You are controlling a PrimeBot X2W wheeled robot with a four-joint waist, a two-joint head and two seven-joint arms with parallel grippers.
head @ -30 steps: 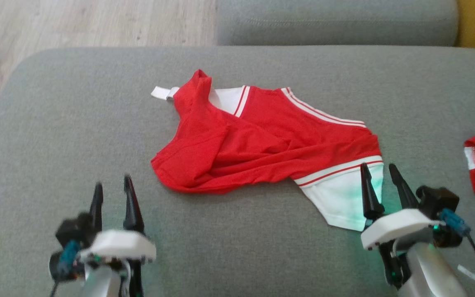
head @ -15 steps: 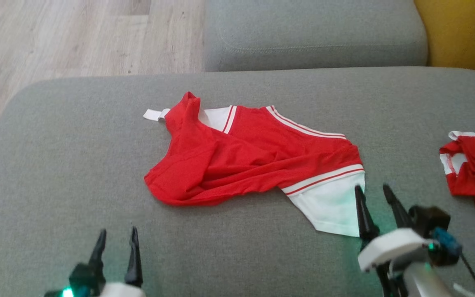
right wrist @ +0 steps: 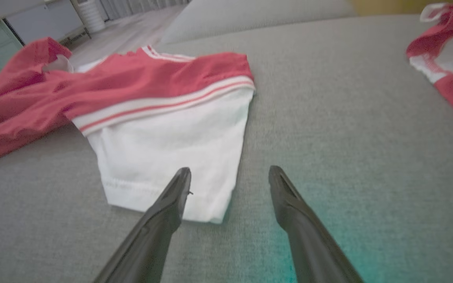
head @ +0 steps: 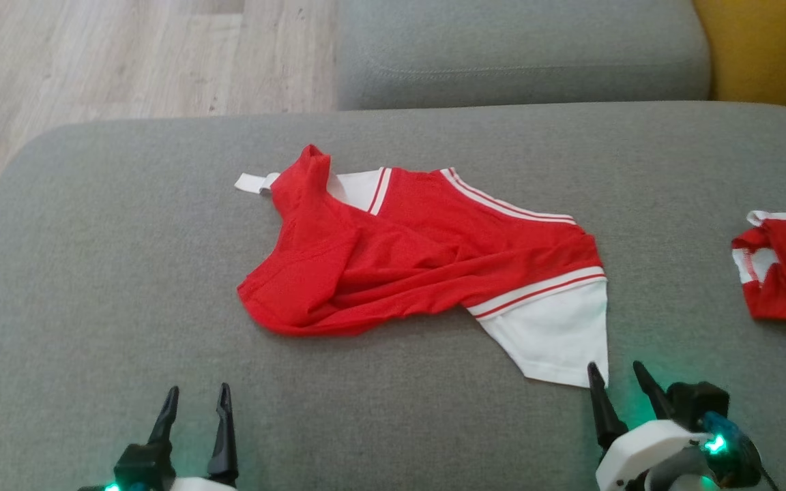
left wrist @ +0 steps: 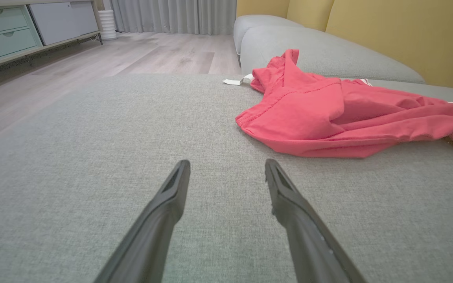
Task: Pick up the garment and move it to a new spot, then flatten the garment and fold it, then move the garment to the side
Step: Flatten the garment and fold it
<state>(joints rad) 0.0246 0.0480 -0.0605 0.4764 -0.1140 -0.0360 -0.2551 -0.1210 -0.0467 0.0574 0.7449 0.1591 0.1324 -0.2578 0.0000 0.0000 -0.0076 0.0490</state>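
Right now, both grippers hover low at the near edge of the sofa seat point(head: 93, 286), and nothing is in either of them. The left gripper point(head: 198, 387) has its fingers spread over bare grey fabric, well apart from the cloth. The right gripper point(head: 615, 365) is just as wide, and its left finger sits right at the near corner of the white sleeve point(head: 557, 327). I cannot tell whether it touches the hem.

Beyond them the garment point(head: 420, 252) lies around the middle of the seat, bunched rather than flat. The white sleeve points toward the near edge on the right, and above it a striped white band crosses the red. The red body is twisted into long creases and rolled over on its left side. A small white tab point(head: 250, 183) sticks out at its far left corner. A second red and white piece point(head: 785, 279) lies at the right edge.

To my eye, folding is a long way off, and the job in hand is getting hold of it. The right fingers would need to close on that sleeve corner. The left gripper must first reach in toward the rolled red hem.
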